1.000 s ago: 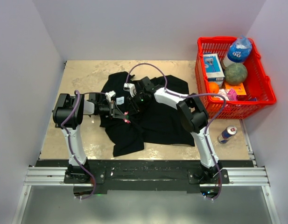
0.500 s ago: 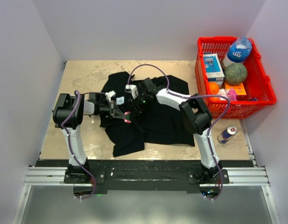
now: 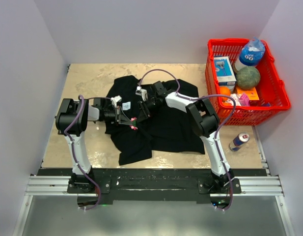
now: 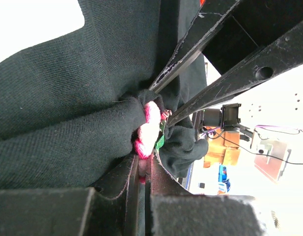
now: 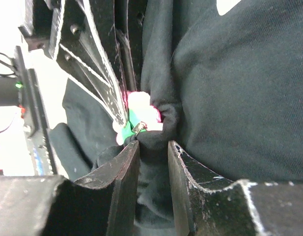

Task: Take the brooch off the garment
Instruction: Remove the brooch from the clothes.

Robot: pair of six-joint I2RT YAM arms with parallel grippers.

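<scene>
- The garment [image 3: 166,128] lies crumpled and partly spread on the table [image 3: 87,78], with a small white square label showing on its upper left part.
- The brooch [image 3: 133,124] sits on the left half of the garment, a small pink spot in the top view. In the left wrist view it is a pink and white cluster with a green fleck, and fabric is gathered round it.
- The left gripper [image 3: 130,122] reaches in from the garment's left edge. Its jaws are drawn together on the brooch, and pink shows in the narrow slit between them.
- The right gripper [image 3: 141,115] reaches in from the garment's upper middle and meets the left gripper at the brooch. Its jaws stand a little apart, around a bunched fold of the garment just beside the brooch.
- A red basket [image 3: 254,115] holding assorted goods stands just beside the garment's right edge.
- A can [image 3: 238,141] lies off the garment's lower right corner.
</scene>
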